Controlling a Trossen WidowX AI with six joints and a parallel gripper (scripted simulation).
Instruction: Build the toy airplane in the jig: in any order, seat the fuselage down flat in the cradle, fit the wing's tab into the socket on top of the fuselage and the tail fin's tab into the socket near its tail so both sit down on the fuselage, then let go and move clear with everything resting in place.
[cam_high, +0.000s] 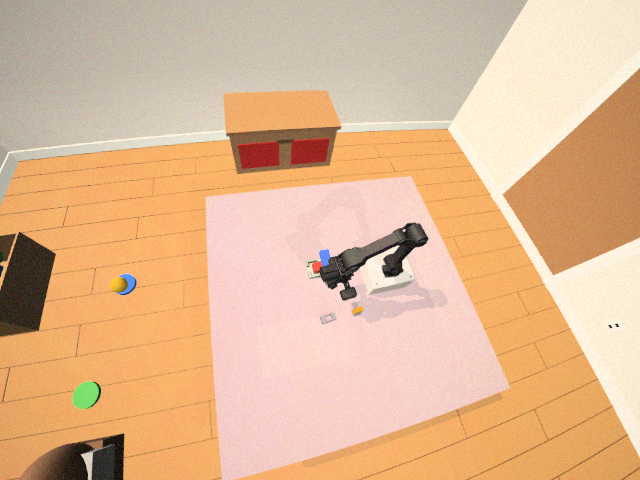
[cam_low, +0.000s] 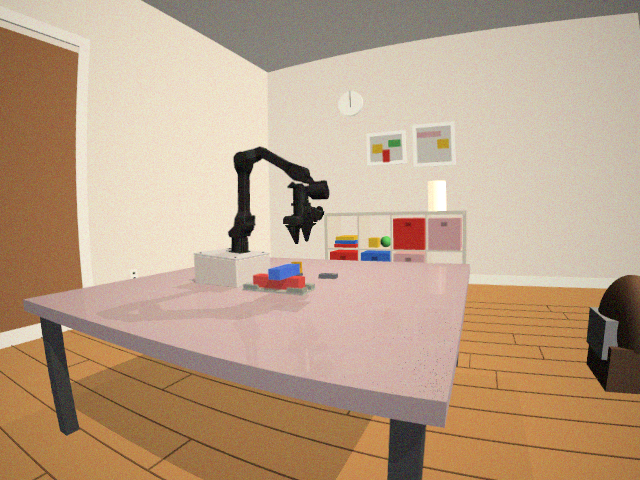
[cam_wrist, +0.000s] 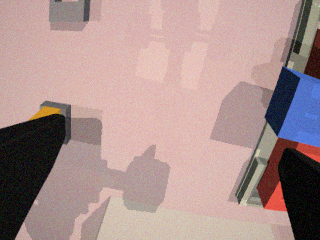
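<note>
The red fuselage (cam_high: 316, 266) (cam_low: 279, 282) (cam_wrist: 275, 190) lies in the grey jig cradle (cam_high: 310, 272) (cam_low: 302, 290) (cam_wrist: 255, 163). The blue wing (cam_high: 324, 255) (cam_low: 282, 271) (cam_wrist: 302, 108) sits across the top of it. The small orange tail fin (cam_high: 357, 309) (cam_low: 300, 263) (cam_wrist: 44, 112) lies loose on the table, apart from the jig. My gripper (cam_high: 333, 281) (cam_low: 299, 235) (cam_wrist: 176, 143) is open wide and empty. It hangs high above the table between the jig and the tail fin. In the wrist view the left finger partly hides the fin.
A small grey rectangular frame (cam_high: 322, 319) (cam_low: 327, 275) (cam_wrist: 70, 15) lies on the pink table (cam_high: 310, 387) (cam_low: 336, 330) beyond the fin. The arm's white base block (cam_high: 387, 281) (cam_low: 222, 268) stands close beside the jig.
</note>
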